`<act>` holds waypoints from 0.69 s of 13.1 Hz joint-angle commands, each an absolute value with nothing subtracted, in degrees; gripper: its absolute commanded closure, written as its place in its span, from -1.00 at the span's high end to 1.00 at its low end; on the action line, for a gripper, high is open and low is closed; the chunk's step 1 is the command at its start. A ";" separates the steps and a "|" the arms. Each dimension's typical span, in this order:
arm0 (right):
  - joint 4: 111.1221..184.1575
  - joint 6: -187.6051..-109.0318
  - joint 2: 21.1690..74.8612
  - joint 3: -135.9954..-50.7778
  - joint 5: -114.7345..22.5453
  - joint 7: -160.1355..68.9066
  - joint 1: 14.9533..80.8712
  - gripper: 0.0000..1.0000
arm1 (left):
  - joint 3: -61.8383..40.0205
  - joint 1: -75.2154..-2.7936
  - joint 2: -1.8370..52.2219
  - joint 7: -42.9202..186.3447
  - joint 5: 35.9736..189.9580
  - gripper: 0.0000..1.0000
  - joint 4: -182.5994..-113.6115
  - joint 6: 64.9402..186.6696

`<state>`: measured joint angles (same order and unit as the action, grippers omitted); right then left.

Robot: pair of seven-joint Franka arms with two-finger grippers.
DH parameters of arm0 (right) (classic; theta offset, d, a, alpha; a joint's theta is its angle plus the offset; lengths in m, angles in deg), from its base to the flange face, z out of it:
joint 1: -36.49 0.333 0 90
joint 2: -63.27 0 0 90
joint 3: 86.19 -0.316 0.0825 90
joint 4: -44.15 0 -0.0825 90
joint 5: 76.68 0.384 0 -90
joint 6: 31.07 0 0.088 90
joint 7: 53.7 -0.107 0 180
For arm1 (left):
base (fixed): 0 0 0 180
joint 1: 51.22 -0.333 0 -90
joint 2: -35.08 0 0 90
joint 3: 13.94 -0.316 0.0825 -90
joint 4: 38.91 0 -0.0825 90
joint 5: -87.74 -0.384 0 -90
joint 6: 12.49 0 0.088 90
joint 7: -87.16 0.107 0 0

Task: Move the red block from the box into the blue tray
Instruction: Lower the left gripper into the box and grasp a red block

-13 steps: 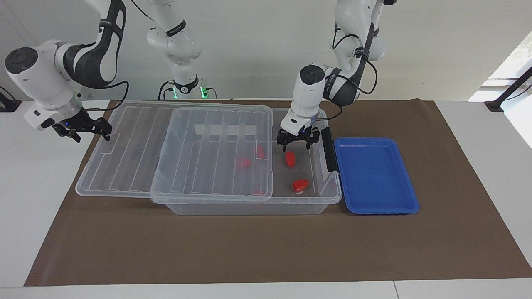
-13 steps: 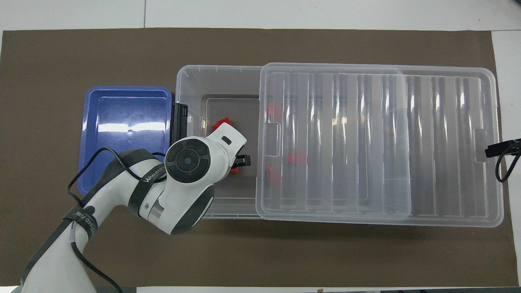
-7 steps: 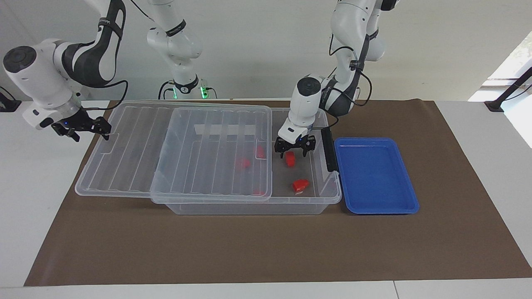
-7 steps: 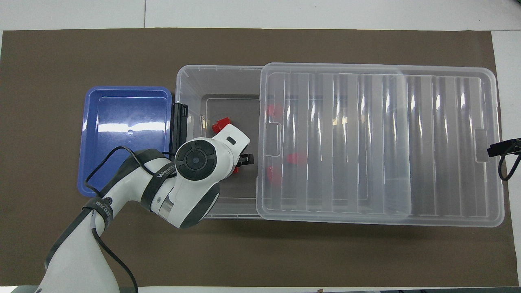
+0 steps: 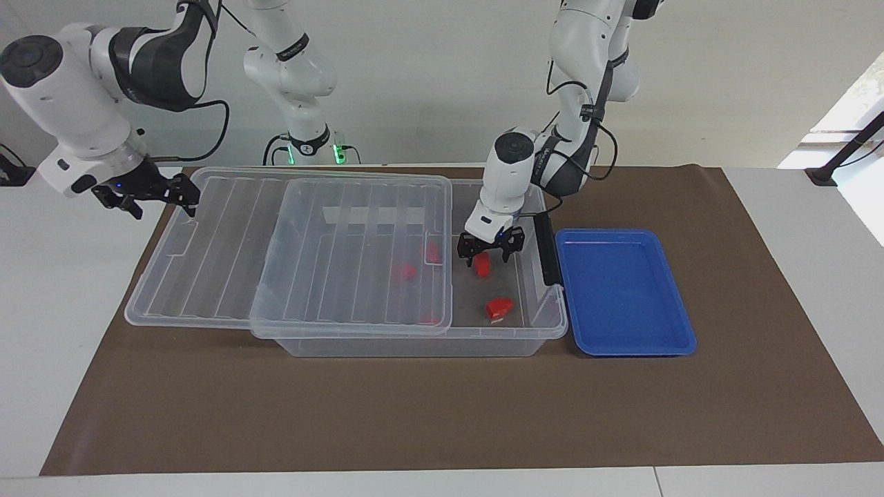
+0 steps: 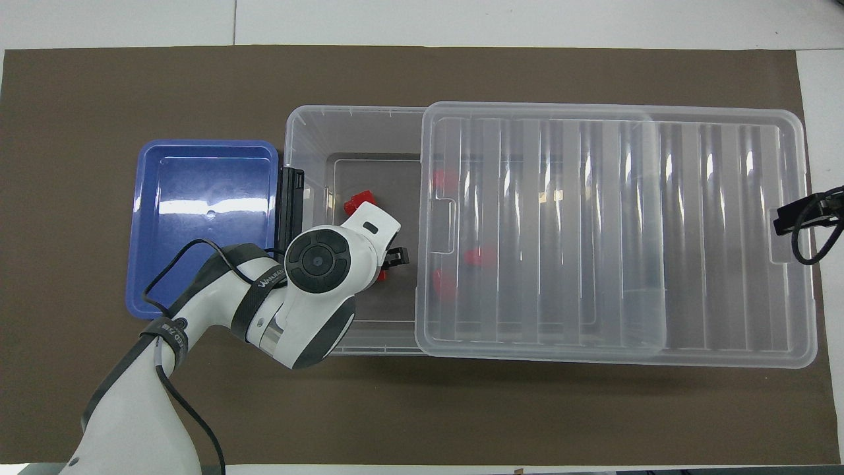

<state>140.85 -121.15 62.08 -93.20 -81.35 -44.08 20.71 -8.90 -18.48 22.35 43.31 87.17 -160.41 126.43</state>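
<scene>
- The bench [image 5: 794, 228] is white and smooth, covered by a flat matte brown mat [image 5: 414, 414].
- The large clear plastic storage box [image 5: 511, 342] sits mid-mat; its ribbed see-through lid [image 5: 228, 248] is slid toward my right arm's end, leaving the other end uncovered, with a black latch handle [image 5: 549, 252] there.
- The shallow bright blue plastic tray with rounded corners and a raised rim [image 5: 625, 293] lies just beside the latch end, glossy.
- My left arm's sleeve carries lettering I cannot fully read.
- My left gripper [image 5: 489, 254] is down in the uncovered end, fingers spread either side of the small bright red oblong block [image 5: 482, 264]; I cannot tell whether they touch it.
- My right gripper [image 5: 148, 197] is rising, fingers spread, over the lid's edge at its own end.
- A wider wedge-like red piece [image 5: 498, 308] lies on the box floor, farther from me than the block.
</scene>
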 commanded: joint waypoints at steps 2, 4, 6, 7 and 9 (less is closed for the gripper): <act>138.98 -116.94 64.14 -93.65 -77.30 -52.80 22.06 1.00 | -9.45 -17.47 22.33 39.79 87.30 -1.00 -161.08 127.18; 138.99 -117.73 64.59 -93.74 -77.39 -56.59 24.53 1.00 | -9.63 -17.38 24.17 39.96 87.30 -1.00 -160.64 123.94; 139.42 -116.95 65.46 -93.83 -77.48 -56.07 24.54 1.00 | -9.63 -17.82 28.20 40.13 87.21 -1.00 -160.37 119.01; 139.42 -116.77 65.38 -93.40 -77.39 -56.07 24.53 1.00 | -9.63 -18.08 29.96 40.22 87.30 -1.00 -159.85 117.34; 138.81 -115.90 64.15 -92.26 -77.65 -56.16 27.50 1.00 | -9.98 -18.35 32.17 41.79 87.21 -1.00 -157.40 112.60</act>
